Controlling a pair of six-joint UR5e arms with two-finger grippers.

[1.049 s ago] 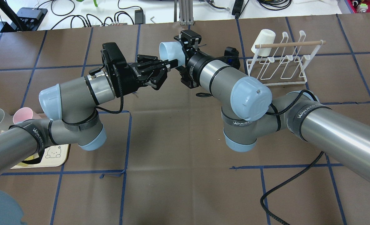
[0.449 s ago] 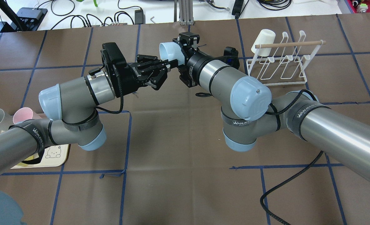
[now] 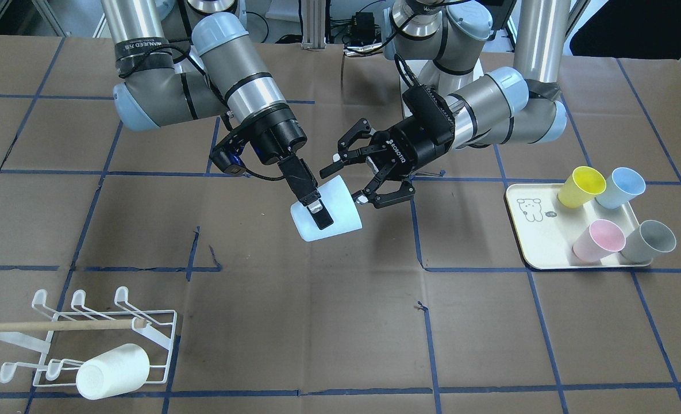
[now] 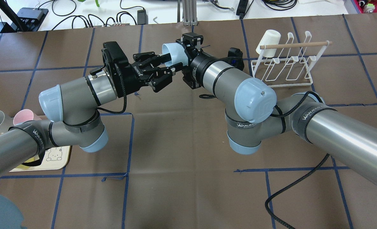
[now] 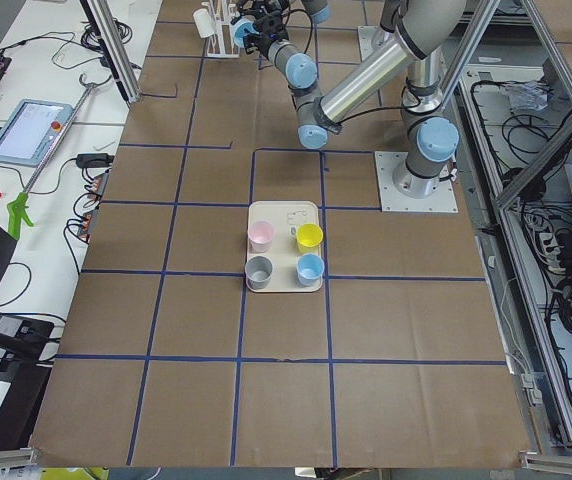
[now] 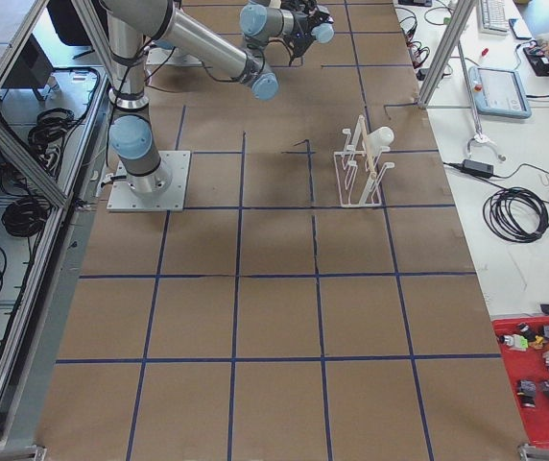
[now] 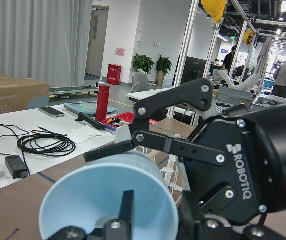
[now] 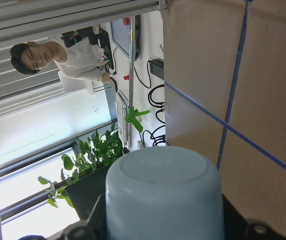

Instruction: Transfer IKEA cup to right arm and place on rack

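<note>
Over the middle of the table, out in front of my base, my right gripper (image 3: 326, 214) is clamped on the pale blue cup (image 3: 343, 207) and holds it on its side, clear of the brown surface. One slim black finger (image 3: 322, 218) lies across its outer wall. The mouth faces my left gripper (image 3: 356, 177), whose fingers are partly open with the cup's wall between them. One pad sits just beside the rim, and I cannot tell whether it touches.

Nearer my base than this, toward the table's left edge, a cream tray (image 3: 538, 230) carries a yellow cup (image 3: 581, 187), a blue cup (image 3: 620, 187), a pink cup (image 3: 599, 240) and a grey cup (image 3: 649, 241). Farther out, near the far edge on my right, the white wire rack (image 4: 283, 85) stands with a white cup (image 4: 268, 43) tilted over an end prong, base up.
</note>
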